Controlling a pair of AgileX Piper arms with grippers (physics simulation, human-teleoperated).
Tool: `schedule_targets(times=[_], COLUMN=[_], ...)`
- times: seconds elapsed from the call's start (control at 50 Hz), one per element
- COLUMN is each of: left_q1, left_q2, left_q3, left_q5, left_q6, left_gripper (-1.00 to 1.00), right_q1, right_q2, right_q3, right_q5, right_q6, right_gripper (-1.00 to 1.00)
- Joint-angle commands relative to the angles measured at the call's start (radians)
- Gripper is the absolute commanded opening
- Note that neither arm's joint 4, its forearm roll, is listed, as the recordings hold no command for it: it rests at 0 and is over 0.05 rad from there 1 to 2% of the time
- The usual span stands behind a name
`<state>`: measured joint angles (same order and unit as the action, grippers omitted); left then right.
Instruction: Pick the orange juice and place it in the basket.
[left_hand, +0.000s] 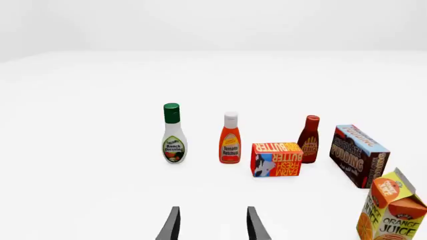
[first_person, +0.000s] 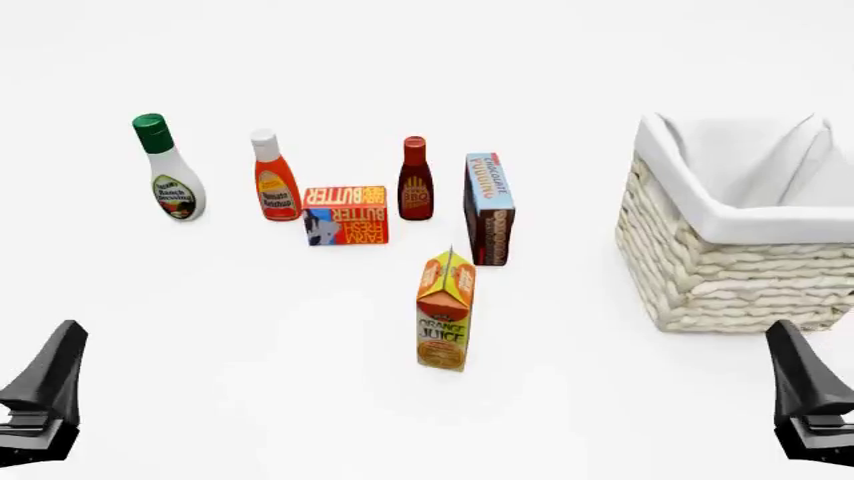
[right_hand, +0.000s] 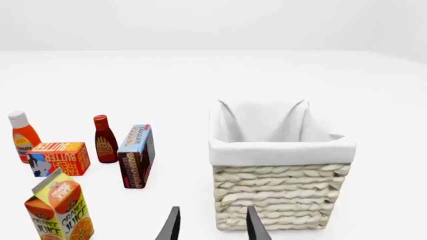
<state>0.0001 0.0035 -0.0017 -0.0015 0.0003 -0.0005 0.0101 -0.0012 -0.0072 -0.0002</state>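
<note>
— Both grippers, left gripper (first_person: 43, 395) at seven o'clock and right gripper (first_person: 807, 400) at five, hang spread and empty at the near edge.

— And the orange juice (first_person: 446, 312)?

— Upright near the table's centre, apart from the pudding box (first_person: 489, 208) just behind it. Likely a light, stiff, smooth carton; I'd pinch the flat side walls mid-height, below the gable.

— The basket (first_person: 721, 260)?

— Farther out, at two o'clock, open-topped, well apart from the carton.
</note>
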Motion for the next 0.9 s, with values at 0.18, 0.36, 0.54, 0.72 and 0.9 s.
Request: schedule_targets(times=[0.18,0.36,0.54,0.72,0.9], left_q1=[0.001,0.001,0.001,0.001,0.001], left_q2=[0.02,0.025,0.025,0.02,0.017], left_q3=[-0.002,-0.003,-0.003,-0.003,-0.003], left_q5=[-0.016,-0.02,-0.021,-0.016,-0.012], left_q6=[-0.001,-0.001,0.0,0.0,0.0], left_gripper=[1.0,1.0,1.0,1.0,1.0], right_q1=[0.001,-0.005,0.009,0.027,0.032], right_q2=[0.014,-0.009,0.023,-0.005,-0.005], right_q3=[-0.002,-0.004,-0.009,-0.027,-0.1], right_q5=[-0.014,-0.004,-0.008,0.006,0.059], right_q6=[0.008,0.022,0.0,0.038,0.124], right_gripper=[1.0,1.0,1.0,1.0,1.0])
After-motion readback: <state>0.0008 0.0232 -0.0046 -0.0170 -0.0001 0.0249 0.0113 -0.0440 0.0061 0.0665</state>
